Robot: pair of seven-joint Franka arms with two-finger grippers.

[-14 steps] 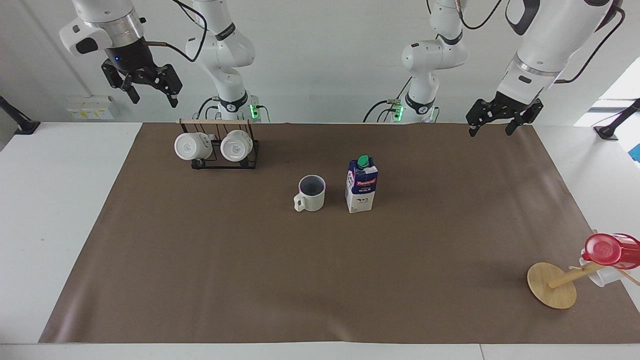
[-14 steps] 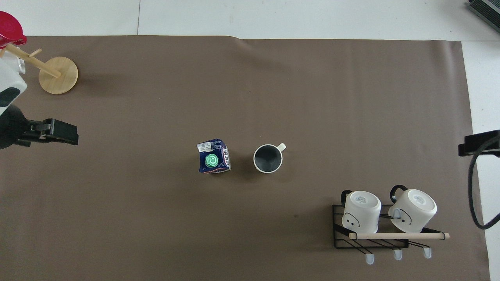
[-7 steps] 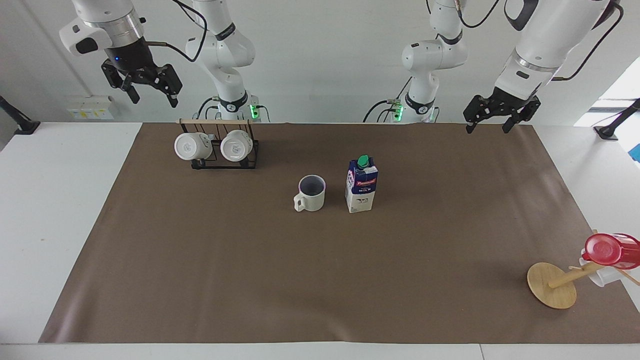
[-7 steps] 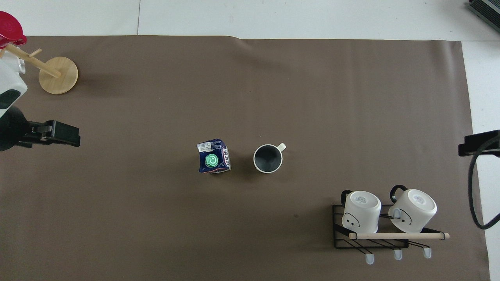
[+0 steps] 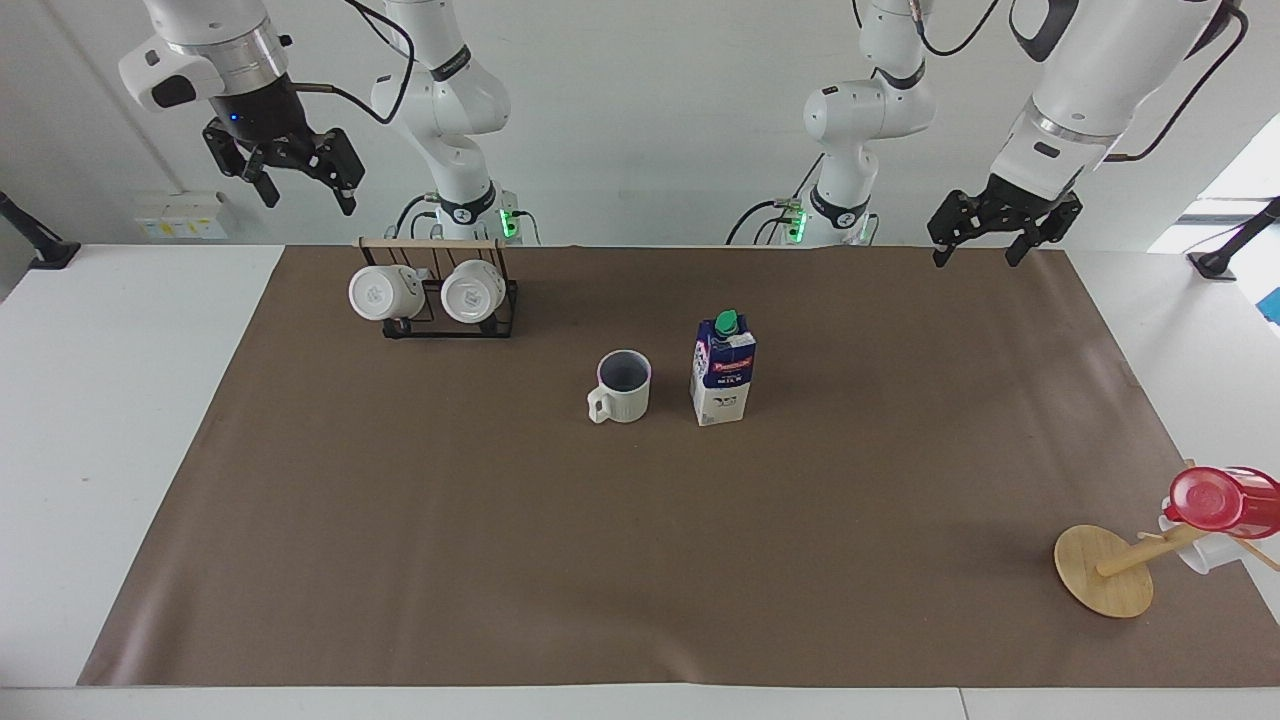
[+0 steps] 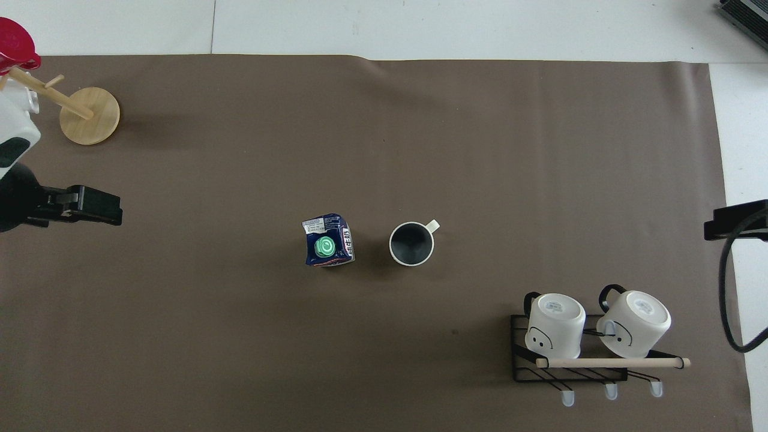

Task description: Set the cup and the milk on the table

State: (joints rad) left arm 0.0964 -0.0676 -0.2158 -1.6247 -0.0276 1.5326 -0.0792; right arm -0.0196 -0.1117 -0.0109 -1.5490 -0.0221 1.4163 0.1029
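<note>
Red cup clipped at frame edge

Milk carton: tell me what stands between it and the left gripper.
Nothing visible does. The milk stands upright mid-table beside the cup; the left gripper hangs open above the sheet's corner at its own end, with only bare table between.

Two glossy white arms of rounded segments, with black rings at the joints — one base at the upper left of the facing view, the other upper centre-right, each showing a small green light. Black cables loop along the upper links. A ribbed silver collar tops each black gripper: right gripper with a blue dot, left gripper
</note>
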